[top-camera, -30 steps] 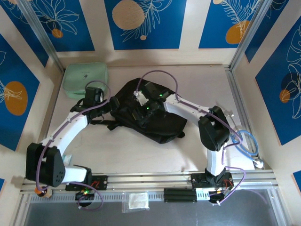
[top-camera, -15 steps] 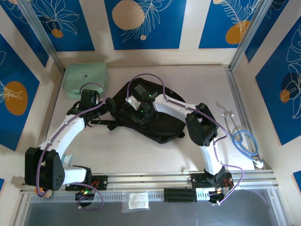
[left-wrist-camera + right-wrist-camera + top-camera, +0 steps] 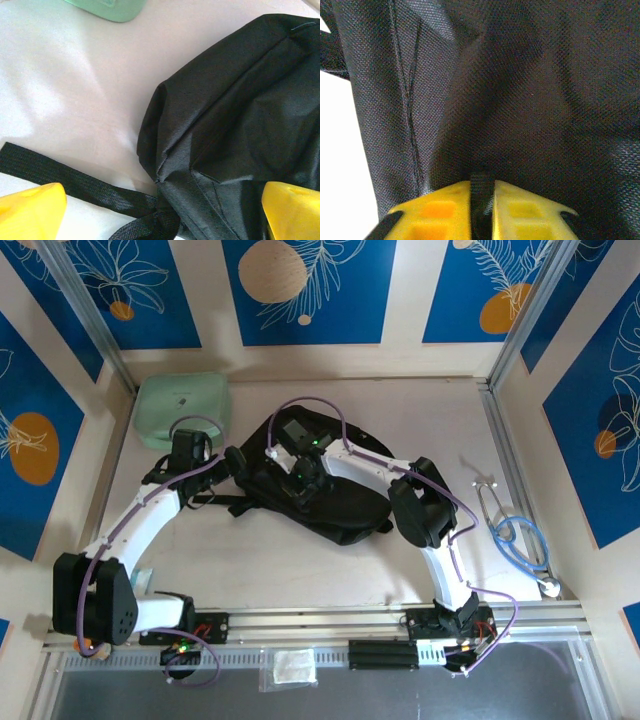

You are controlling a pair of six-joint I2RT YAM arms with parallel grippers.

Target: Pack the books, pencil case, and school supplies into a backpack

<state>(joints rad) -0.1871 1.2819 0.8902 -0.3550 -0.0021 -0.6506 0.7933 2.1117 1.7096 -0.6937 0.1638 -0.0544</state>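
- The black backpack point(image 3: 340, 515) lies flat in the middle of the worktop point(image 3: 300, 570), its length running from far left to near right, with black straps spilling off its left side
- The right gripper point(image 3: 303, 488) is down on the backpack's upper left part; the right arm reaches across the bag from the right
- In the right wrist view the two yellow fingers point(image 3: 520, 210) are nearly together, pinching a narrow black tab point(image 3: 480, 192) of the backpack's own material that stands up between them; whether it is a zip pull or a fold of fabric cannot be told
- The left gripper point(image 3: 235, 462) sits just beside the backpack's left end
- In the left wrist view its yellow fingertips point(image 3: 30, 210) are spread wide and hold nothing; a rounded corner of the bag and a flat black strap point(image 3: 75, 182) lie on the worktop between them
- A mint green zip case point(image 3: 182, 410) rests at the far left corner, apart from the backpack and beyond the left gripper
- A stethoscope point(image 3: 515, 535) with blue tubing lies near the right edge, well apart from the bag
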